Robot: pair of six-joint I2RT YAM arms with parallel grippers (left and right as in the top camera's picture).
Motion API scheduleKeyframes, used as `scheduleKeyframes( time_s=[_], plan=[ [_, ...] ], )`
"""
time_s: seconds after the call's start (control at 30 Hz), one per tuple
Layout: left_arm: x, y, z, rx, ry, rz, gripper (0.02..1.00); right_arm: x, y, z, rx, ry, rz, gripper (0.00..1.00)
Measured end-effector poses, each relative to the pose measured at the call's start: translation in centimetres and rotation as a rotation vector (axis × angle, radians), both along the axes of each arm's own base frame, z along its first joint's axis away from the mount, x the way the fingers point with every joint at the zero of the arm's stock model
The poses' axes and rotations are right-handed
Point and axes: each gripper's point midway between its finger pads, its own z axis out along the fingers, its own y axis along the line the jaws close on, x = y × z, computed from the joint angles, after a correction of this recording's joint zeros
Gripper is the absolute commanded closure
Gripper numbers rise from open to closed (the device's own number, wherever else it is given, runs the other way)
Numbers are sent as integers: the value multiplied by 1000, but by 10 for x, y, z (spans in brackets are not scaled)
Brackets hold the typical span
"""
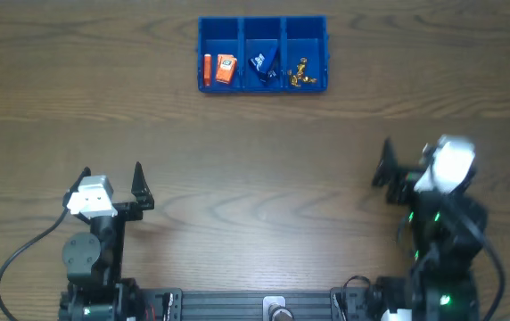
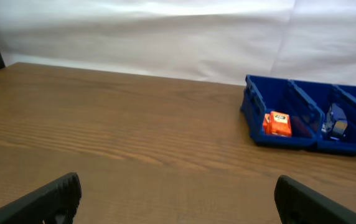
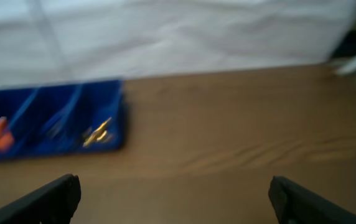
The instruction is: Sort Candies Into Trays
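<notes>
Left end effector (image 2: 177, 205) and right end effector (image 3: 173, 200) gape empty, tray (image 1: 264, 90) far ahead looks sorted, so park clear, don't disturb it.

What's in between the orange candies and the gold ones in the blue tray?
Blue-wrapped candies, in the middle compartment of the blue tray, with the orange candies on one side and the gold candies on the other. The top view shows this.

blue three-bin tray (image 1: 201, 40) far ahead of me | orange candies (image 1: 221, 69) left bin | blue candies (image 1: 263, 63) middle | gold candies (image 1: 300, 73) right
</notes>
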Motion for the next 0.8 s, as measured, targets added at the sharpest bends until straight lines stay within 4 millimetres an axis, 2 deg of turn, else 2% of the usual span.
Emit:
scheduleKeyframes(
  time_s=[0.07,0.17,0.33,0.43,0.8],
  plan=[
    [0,0,0,0,0,0,20,-9,15,-19,19,-76,83,3],
    [0,0,0,0,0,0,20,-15,26,-40,29,-118,140,3],
    [0,0,0,0,0,0,20,-11,38,-51,30,-208,206,3],
    [0,0,0,0,0,0,20,-8,47,-66,35,-202,247,3],
    [0,0,0,0,0,0,23,-8,48,-66,35,-204,248,3]
  ],
)
